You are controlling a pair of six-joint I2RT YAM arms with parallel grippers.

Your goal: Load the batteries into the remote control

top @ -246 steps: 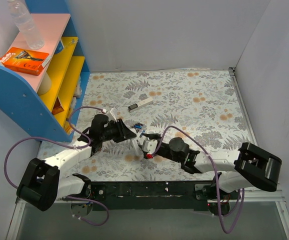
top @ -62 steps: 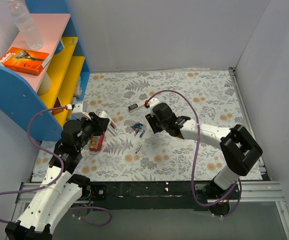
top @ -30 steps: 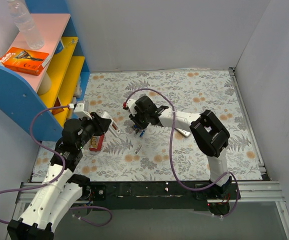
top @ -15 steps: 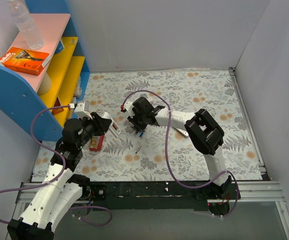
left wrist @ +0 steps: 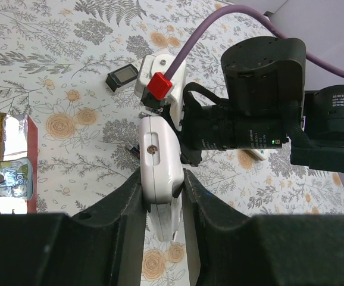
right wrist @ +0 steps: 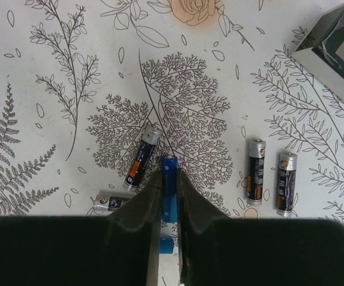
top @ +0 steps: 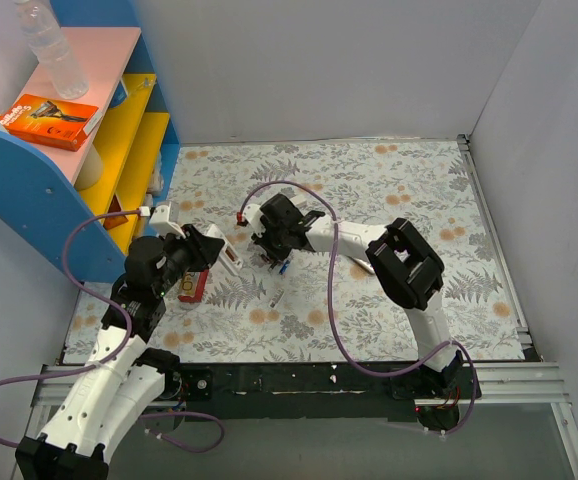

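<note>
My left gripper [top: 219, 254] is shut on a white remote control [left wrist: 157, 158] and holds it above the mat; the jaws clamp its sides in the left wrist view [left wrist: 162, 193]. My right gripper [top: 273, 247] is low over the cluster of batteries [top: 281, 258]. In the right wrist view its fingers [right wrist: 170, 180] are shut on a blue battery [right wrist: 169, 168]. Several black batteries lie around it: one [right wrist: 142, 165] to the left, one [right wrist: 109, 203] lower left, two [right wrist: 255, 180] to the right. A second blue battery [right wrist: 167, 245] lies under the jaws.
A red snack pack [top: 191, 285] lies left of the remote. A small slim piece [top: 277, 298] lies nearer on the mat. A white bar with a black end [left wrist: 121, 76] lies behind the right gripper. A blue and yellow shelf [top: 119, 150] stands at the left.
The right gripper has swung left across the mat and settled over the batteries, with little shift in the last half second. The left gripper holds the remote higher and farther left than before.
</note>
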